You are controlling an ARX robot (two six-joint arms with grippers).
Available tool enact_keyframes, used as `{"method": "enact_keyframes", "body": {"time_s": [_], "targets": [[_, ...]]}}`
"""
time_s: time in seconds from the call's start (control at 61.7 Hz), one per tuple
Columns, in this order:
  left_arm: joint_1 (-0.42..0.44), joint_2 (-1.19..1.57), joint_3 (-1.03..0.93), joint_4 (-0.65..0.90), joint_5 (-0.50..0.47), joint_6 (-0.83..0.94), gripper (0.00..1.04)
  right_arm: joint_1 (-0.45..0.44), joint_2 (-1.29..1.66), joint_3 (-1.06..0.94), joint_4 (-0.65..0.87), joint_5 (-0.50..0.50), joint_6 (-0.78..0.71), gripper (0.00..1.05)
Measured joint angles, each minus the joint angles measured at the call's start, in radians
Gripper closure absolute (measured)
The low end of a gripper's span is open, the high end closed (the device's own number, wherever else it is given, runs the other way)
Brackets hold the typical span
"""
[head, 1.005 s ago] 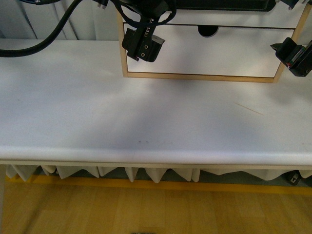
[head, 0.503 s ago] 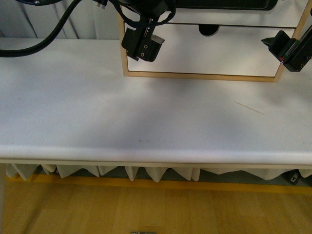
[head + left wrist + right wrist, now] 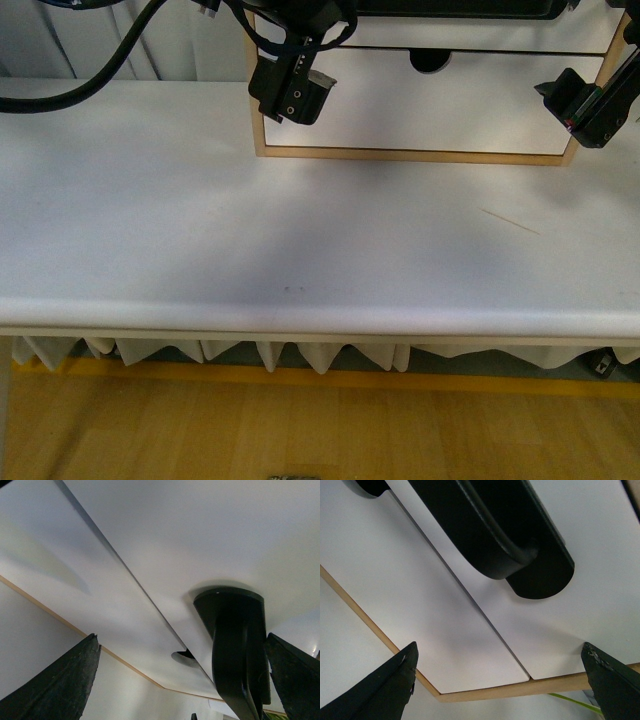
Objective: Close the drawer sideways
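Observation:
The light-wood cabinet [image 3: 258, 120] stands at the back of the white table [image 3: 300, 230]. The drawer [image 3: 480, 35] is the upper white front with the long black bar handle [image 3: 450, 8]. A half-round notch [image 3: 430, 62] sits at the seam below it. My left gripper [image 3: 293, 92] is open at the cabinet's left end. In the left wrist view the handle's end post [image 3: 235, 645] stands between its fingers [image 3: 60, 680]. My right gripper [image 3: 570, 100] is open at the cabinet's right edge. In the right wrist view [image 3: 500, 685] the handle's other end [image 3: 520, 545] lies beyond the jaws, which hold nothing.
A plain white drawer front [image 3: 450, 110] fills the cabinet's lower part. A thin straw-coloured sliver [image 3: 510, 222] lies on the table right of centre. A thick black cable [image 3: 90, 85] hangs over the table's back left. The table's front edge [image 3: 300, 325] runs across the view.
My right gripper has risen and moved left, up to the cabinet's right edge. My left gripper has stayed at the handle's left end.

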Motion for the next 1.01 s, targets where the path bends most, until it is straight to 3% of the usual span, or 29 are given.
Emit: {"method": "enact_keyframes", "body": {"time_s": [0.373,0.665,1.005], "targets": [[0.019,-0.15,-0.218,0.063,-0.02,0.069,0.06,0.0,-0.161,-0.163,0.037,-0.014,0.025,0.09],[0.051,-0.372,-0.444,0.097,-0.031,0.175,0.06,-0.004,-0.376,-0.317,0.05,0.039,0.133,0.09],[0.178,-0.826,-0.796,0.098,-0.075,0.55,0.06,-0.085,-0.822,-0.607,-0.015,0.124,0.407,0.09]]}}
